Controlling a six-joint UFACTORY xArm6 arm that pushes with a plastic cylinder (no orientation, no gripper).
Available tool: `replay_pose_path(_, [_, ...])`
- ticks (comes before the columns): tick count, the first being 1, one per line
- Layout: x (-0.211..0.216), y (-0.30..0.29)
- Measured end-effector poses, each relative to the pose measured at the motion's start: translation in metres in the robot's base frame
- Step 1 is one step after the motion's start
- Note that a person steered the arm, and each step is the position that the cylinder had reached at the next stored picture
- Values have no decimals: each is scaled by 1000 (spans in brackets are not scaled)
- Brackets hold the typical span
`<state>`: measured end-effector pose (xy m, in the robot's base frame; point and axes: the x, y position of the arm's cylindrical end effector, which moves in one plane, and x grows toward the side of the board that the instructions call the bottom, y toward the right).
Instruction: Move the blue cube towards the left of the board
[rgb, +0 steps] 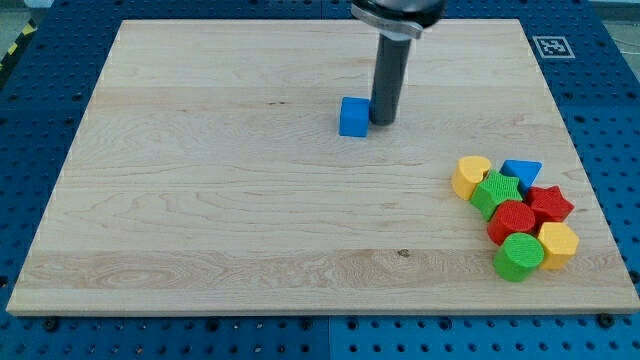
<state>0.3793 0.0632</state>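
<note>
The blue cube (352, 117) sits on the wooden board (200, 200), a little above and right of the board's middle. My tip (383, 122) is the lower end of a dark rod that comes down from the view's top. It stands just right of the blue cube, touching or nearly touching the cube's right side.
A cluster of blocks lies at the board's lower right: a yellow heart (470, 175), a blue triangle (521, 171), a green star (497, 191), a red star (549, 204), a red block (513, 220), a yellow hexagon (557, 243) and a green cylinder (518, 257). A marker tag (552, 46) sits beyond the board's top right corner.
</note>
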Motion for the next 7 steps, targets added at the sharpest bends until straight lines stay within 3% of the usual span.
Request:
replay_pose_path(1, [-13,-33])
replay_pose_path(3, [12,-47])
replay_pose_path(5, [23,-120])
replay_pose_path(7, [41,-85])
